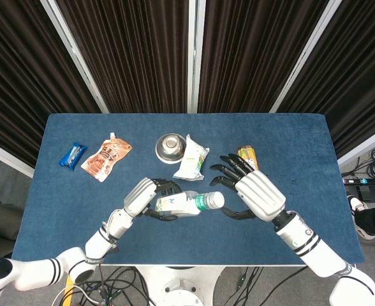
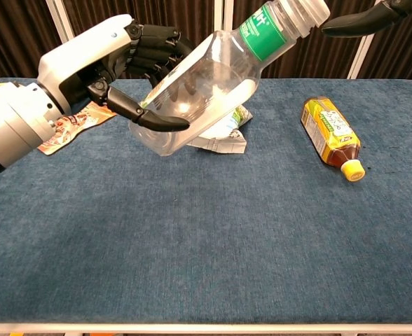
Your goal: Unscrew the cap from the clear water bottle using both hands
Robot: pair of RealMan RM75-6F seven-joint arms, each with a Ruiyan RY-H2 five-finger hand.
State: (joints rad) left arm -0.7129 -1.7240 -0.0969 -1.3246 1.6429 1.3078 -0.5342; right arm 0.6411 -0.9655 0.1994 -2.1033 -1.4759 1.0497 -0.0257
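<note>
— Above the desk (image 1: 302, 140), near its front middle, what does the head view give?

— Both hands at once. The left hand (image 1: 148, 196) grips the clear water bottle (image 1: 182, 203) around its body, off the cloth, neck aimed at the right hand (image 1: 251, 191). That hand holds nothing: its fingers are spread, the cap (image 1: 215, 199) just beside its thumb. Whether anything touches the cap, I cannot tell.

— And the chest view?

— Closer on the grip. The left hand (image 2: 97, 59) has its dark fingers (image 2: 153, 49) behind the bottle (image 2: 206, 87) and the thumb across the front; the bottle tilts up to the right, its cap (image 2: 305, 10) at the top edge. Of the right hand only one dark fingertip (image 2: 356, 21) shows, just beside the cap.

— Edges and room?

— The front half of the desk lies bare blue cloth. A yellow drink bottle (image 2: 331, 134) lies to the right, well apart from the held bottle. Behind the hands sit a white packet (image 1: 191, 158) and a metal bowl (image 1: 170, 147); an orange pouch (image 1: 106, 157) and a blue wrapper (image 1: 73, 155) lie far left, near the desk's edge.
</note>
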